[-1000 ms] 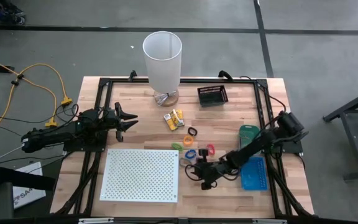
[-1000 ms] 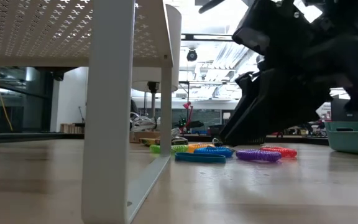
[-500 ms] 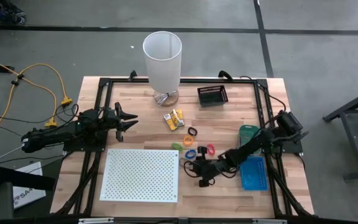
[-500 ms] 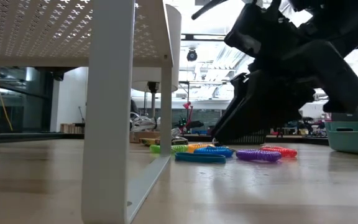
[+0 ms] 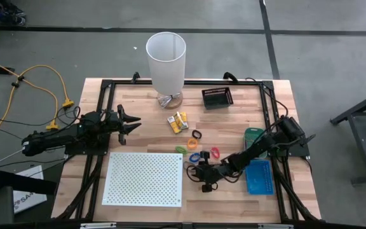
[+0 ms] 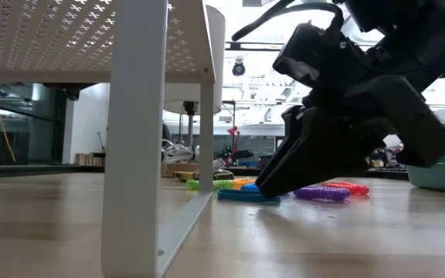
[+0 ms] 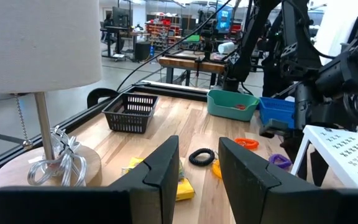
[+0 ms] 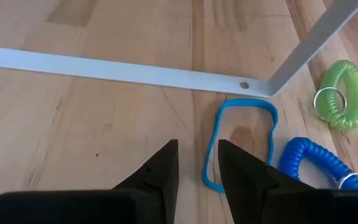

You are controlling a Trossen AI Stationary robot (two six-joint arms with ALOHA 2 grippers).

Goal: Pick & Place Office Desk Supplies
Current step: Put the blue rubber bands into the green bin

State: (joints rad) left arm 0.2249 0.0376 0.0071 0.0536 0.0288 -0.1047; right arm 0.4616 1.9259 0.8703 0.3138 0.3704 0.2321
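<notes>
I see the desk from above, with the white board as my landmark. My left end effector waits beyond the board's far left corner, fingers slightly apart, empty. My right end effector hangs low by the board's right edge, fingers narrowly apart, empty, over the blue band. Coiled loops lie just beyond. I should straddle one strand, then pinch.
</notes>
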